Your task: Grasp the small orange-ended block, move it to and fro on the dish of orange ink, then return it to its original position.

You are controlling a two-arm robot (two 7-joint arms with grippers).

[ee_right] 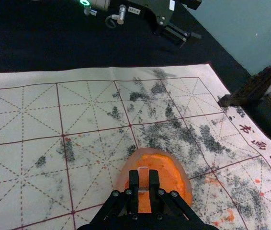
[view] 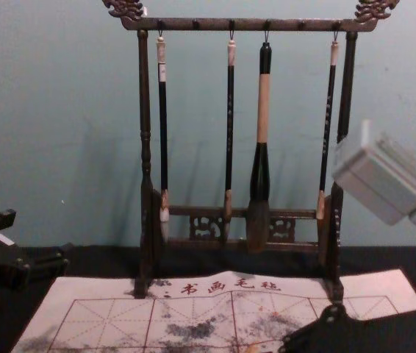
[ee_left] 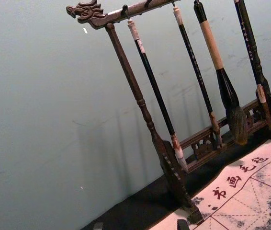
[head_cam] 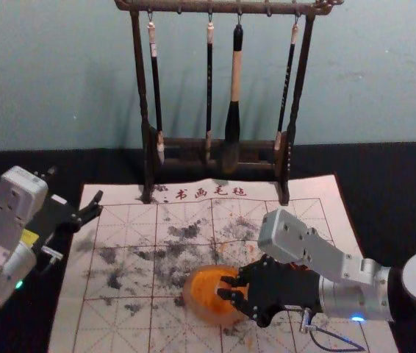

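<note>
While the right gripper [head_cam: 226,287] is gripping the block [ee_right: 143,179], the dish [head_cam: 226,320] of orange ink [head_cam: 206,284] is lying under it

In the head view, the right arm is reaching over the dish, which is resting on the marked mat [head_cam: 126,254]. The left gripper [head_cam: 100,204] is waiting near the mat's left edge, its jaws standing apart with nothing between.

In the left wrist view, the rack [ee_left: 142,108] is standing before the wall, and the brushes [ee_left: 154,88] are hanging from it. Two fingertips are showing below, well separated.

In the right wrist view, the jaws are clamping the block from two opposite sides, over the ink. Whether its end is touching the ink, I cannot tell. The block is seeming small, light and rather stiff, not fragile, but wet ink may be making it slippery. The better hold is on its cleaner upper sides, away from the inked end, with moderate force. I am judging that the to-and-fro move is the step in hand; too much pressure could be dragging the dish, and the return is remaining to do.

In the chest view, the left gripper is showing at the left edge, jaws apart, and the right one is coming in at the lower right; there I cannot tell its jaws.
</note>
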